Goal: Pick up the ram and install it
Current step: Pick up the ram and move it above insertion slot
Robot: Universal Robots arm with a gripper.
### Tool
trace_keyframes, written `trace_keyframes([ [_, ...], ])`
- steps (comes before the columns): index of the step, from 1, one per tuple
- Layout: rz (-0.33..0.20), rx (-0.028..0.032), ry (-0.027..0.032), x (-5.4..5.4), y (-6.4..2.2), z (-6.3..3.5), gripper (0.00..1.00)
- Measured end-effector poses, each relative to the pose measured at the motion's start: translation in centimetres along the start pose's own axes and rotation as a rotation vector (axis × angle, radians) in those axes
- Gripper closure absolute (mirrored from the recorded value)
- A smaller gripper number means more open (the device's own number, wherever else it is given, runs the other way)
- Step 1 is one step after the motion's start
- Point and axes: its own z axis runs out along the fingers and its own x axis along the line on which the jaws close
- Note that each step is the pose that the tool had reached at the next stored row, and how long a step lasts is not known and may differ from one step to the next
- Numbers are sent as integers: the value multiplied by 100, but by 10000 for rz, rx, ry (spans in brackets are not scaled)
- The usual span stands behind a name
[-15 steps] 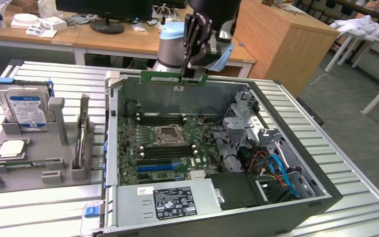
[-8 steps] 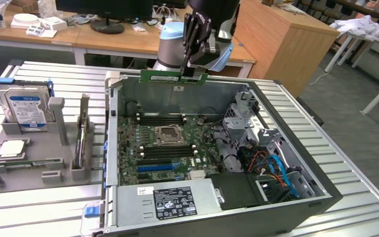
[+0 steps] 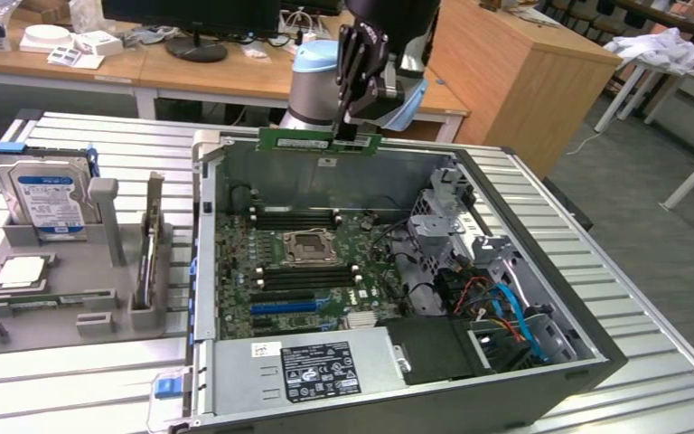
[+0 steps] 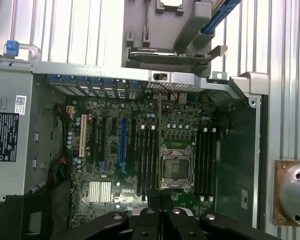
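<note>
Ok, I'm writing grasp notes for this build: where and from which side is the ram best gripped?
By its upper long edge, around mid-length, from above, pinching the two flat faces. The ram is thin and long, so that leaves its lower edge free. The gripper holds it level like this above the open computer case.

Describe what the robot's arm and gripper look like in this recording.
The gripper is black, built of slim linked bars that narrow to two flat fingers. In the wrist view, round silvery pins mark the link joints. The arm behind it is silvery grey with a light blue joint cap.
</note>
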Motion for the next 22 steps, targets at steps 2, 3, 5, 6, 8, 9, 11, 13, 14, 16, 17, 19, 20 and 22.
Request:
trace_keyframes([
  [2,0,0,-1,3,-20,-1,88],
  [3,0,0,-1,5,-31,-2,88],
  [5,0,0,-1,8,-55,-3,88],
  [6,1,0,-1,10,-66,-4,88],
  [8,0,-1,0,13,-90,-6,88],
  [9,1,-1,0,14,-101,-7,88],
  [11,1,-2,2,16,-123,-9,88],
  [13,0,-2,1,18,-146,-10,88],
  [14,0,-1,0,18,-156,-11,88],
  [16,0,-2,1,19,-164,-11,88],
  [17,1,-1,1,19,-164,-11,88],
  [19,1,-1,0,19,-164,-11,88],
  [20,1,-1,0,19,-164,-11,88],
  [22,0,1,-3,19,-165,-6,88],
])
